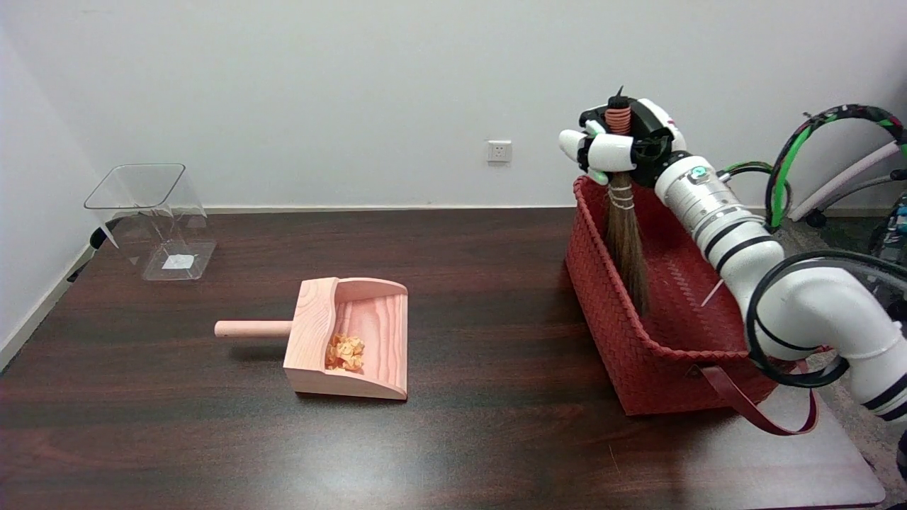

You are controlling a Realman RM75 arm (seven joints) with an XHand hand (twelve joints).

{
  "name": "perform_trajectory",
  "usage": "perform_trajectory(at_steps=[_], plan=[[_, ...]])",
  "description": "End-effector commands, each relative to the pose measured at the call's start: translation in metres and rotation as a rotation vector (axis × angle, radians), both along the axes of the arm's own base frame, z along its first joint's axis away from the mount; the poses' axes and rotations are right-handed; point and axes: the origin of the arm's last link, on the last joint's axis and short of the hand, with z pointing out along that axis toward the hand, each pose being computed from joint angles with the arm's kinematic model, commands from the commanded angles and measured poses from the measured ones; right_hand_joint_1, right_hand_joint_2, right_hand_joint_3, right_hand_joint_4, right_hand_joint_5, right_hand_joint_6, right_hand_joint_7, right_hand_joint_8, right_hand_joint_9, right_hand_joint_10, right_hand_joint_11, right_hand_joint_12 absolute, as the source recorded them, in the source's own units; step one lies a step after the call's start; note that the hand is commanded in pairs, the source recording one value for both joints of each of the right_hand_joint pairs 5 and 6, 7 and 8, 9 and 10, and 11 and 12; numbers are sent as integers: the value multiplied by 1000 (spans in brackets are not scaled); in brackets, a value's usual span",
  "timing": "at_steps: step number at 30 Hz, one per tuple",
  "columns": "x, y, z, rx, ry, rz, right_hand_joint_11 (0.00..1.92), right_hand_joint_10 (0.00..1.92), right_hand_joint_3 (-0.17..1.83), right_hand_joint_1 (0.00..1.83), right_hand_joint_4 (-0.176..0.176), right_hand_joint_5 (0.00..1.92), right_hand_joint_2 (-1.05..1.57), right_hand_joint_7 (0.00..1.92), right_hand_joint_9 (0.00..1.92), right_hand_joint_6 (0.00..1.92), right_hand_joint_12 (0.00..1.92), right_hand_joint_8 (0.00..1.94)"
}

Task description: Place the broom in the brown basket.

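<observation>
A small broom (626,234) with brown bristles and an orange ribbed handle hangs upright. My right hand (623,145) grips its handle near the top. The bristles reach down inside the reddish-brown woven basket (638,368) at the table's right end, close to the basket's left wall. I cannot tell whether the bristle tips touch the basket floor. My white arm reaches in from the lower right, across the basket's right side.
A pale wooden dustpan (354,340) with crumpled orange scraps (345,351) lies at the table's middle, handle pointing left. A clear plastic bin (152,219) stands at the far left. The basket's leather strap (758,414) hangs over the table's right edge.
</observation>
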Motion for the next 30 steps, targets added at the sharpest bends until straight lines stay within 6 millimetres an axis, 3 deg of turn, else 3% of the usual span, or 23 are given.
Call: perform_trajectory(at_steps=[1, 11, 15, 16, 18, 19, 20, 21, 22, 24, 26, 30], plan=[[-27, -8, -12, 9, -2, -47, 1920, 1920, 735, 1371, 0, 1920, 884, 1920, 1920, 1920, 1920, 1920], [-41, -4, -4, -23, -5, -84, 1920, 1920, 776, 1378, 0, 1920, 819, 1920, 1920, 1920, 1920, 1920], [-40, -4, 0, -42, -2, -82, 1920, 1920, 904, 1313, 0, 1920, 411, 1920, 1920, 1920, 1920, 1920], [-39, -4, 0, -42, -4, -80, 1920, 1920, 739, 1227, 0, 1920, 559, 1920, 1920, 1920, 1920, 1920], [-37, -4, 0, -41, -11, -73, 1920, 1920, 736, 1121, 0, 1920, 825, 1920, 1920, 1920, 1920, 1920], [-37, -4, 0, -40, -12, -72, 1752, 1752, 921, 1129, 0, 1752, 610, 1840, 1752, 1752, 1752, 1840], [-35, -4, -1, -41, -12, -68, 1393, 1393, 1448, 1166, 0, 1393, 54, 1609, 1393, 1393, 1393, 1609], [-34, -5, -1, -40, -12, -64, 1019, 1019, 1775, 1207, 0, 1019, -461, 1328, 1019, 1019, 1019, 1328], [-34, -5, -1, -40, -13, -62, 772, 772, 1780, 1230, 0, 772, -707, 1100, 772, 772, 772, 1100], [-31, -6, -1, -38, -14, -57, 461, 461, 1451, 1207, 0, 461, -763, 802, 461, 461, 461, 802], [-30, -7, -2, -37, -14, -52, 337, 337, 1379, 1169, 0, 337, -752, 676, 337, 337, 337, 676], [-28, -8, -2, -35, -25, -43, 255, 255, 1456, 1155, 0, 255, -800, 530, 255, 255, 255, 530]])
